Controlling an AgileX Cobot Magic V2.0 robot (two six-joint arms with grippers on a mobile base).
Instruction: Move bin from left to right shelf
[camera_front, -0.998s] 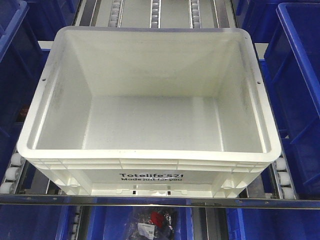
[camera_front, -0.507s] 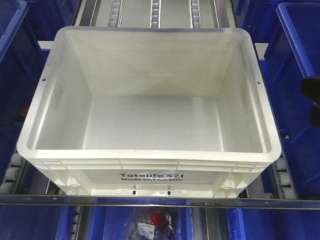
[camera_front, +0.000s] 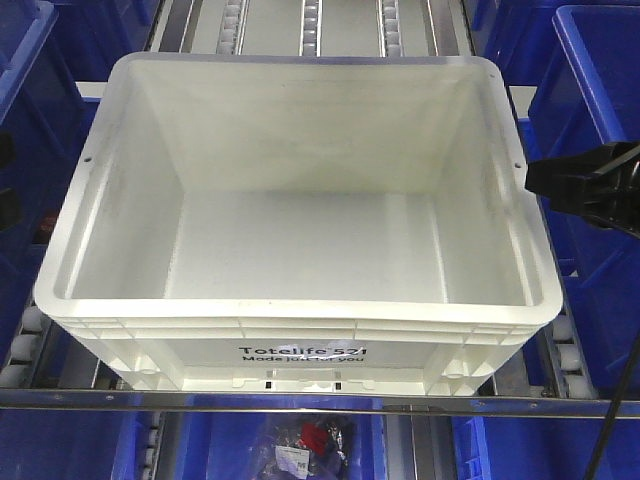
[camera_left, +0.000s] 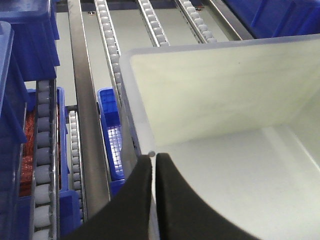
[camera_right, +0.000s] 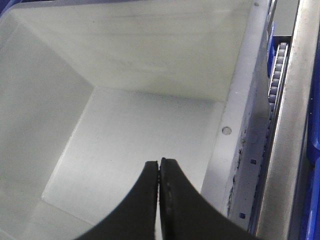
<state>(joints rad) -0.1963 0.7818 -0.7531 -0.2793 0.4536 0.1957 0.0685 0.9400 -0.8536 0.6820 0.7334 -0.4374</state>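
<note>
Change vs 0.5 s ago: the right tool has come further in from the right edge of the front view. Its dark tip is now at the right rim of the bin. One second ago it was not in view at all. The bin has not shifted.

Bin location: centred on the roller rack, open and empty. Its printed front wall sits just behind the silver front bar.

Right tool: fingers pressed together, nothing held. In its wrist view the tips hang over the bin's interior, close to the right wall.

Left tool: also narrowed to a slit, nothing held. Its tips are over the bin's left rim, by a small hole.

Clearances:
- Right: only a narrow gap, taken up by a roller strip and a steel rail. The blue bins sit just beyond.
- Left: a roller lane and a rail lie beside the wall, with a small blue bin low in the gap.
- Behind: open roller lanes.
</note>
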